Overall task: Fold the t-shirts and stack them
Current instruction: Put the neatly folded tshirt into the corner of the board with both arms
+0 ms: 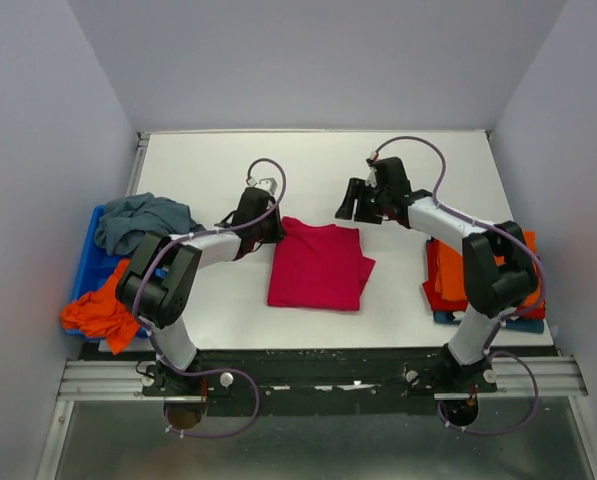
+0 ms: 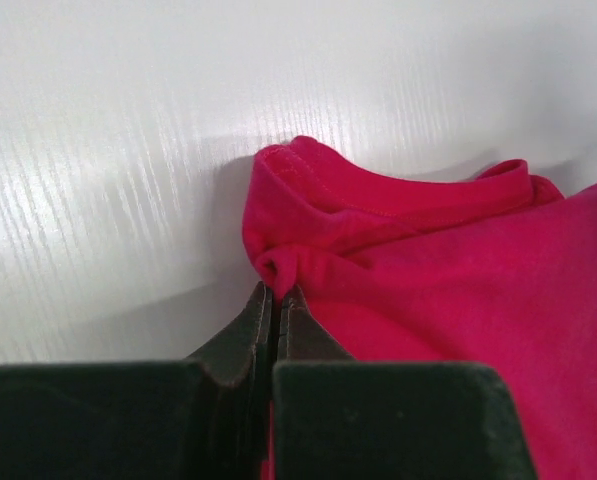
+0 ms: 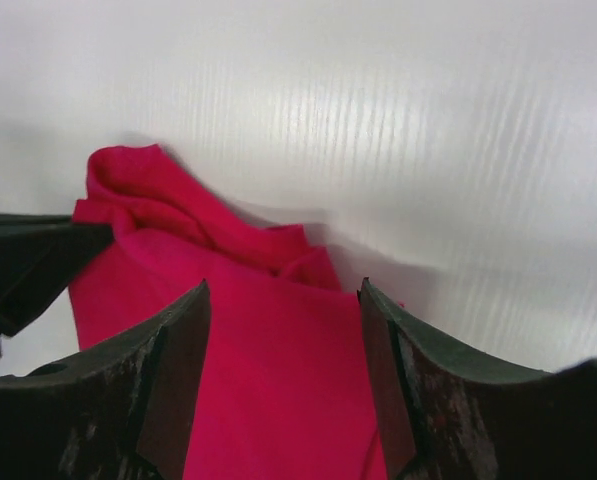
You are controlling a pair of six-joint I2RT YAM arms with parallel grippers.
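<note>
A crimson t-shirt (image 1: 318, 265) lies folded in the middle of the white table. My left gripper (image 1: 268, 228) is at its far left corner, shut on a pinch of the crimson cloth (image 2: 278, 268). My right gripper (image 1: 353, 203) is open above the shirt's far right corner and holds nothing; the crimson shirt (image 3: 268, 380) lies between and below its fingers. A stack of folded orange and red shirts (image 1: 448, 275) rests at the right. A grey-blue shirt (image 1: 143, 220) and an orange shirt (image 1: 103, 310) lie crumpled at the left.
A blue bin (image 1: 90, 262) at the left edge holds the crumpled shirts. The folded stack sits on a folded blue shirt (image 1: 518, 322) at the right edge. White walls enclose the table on three sides.
</note>
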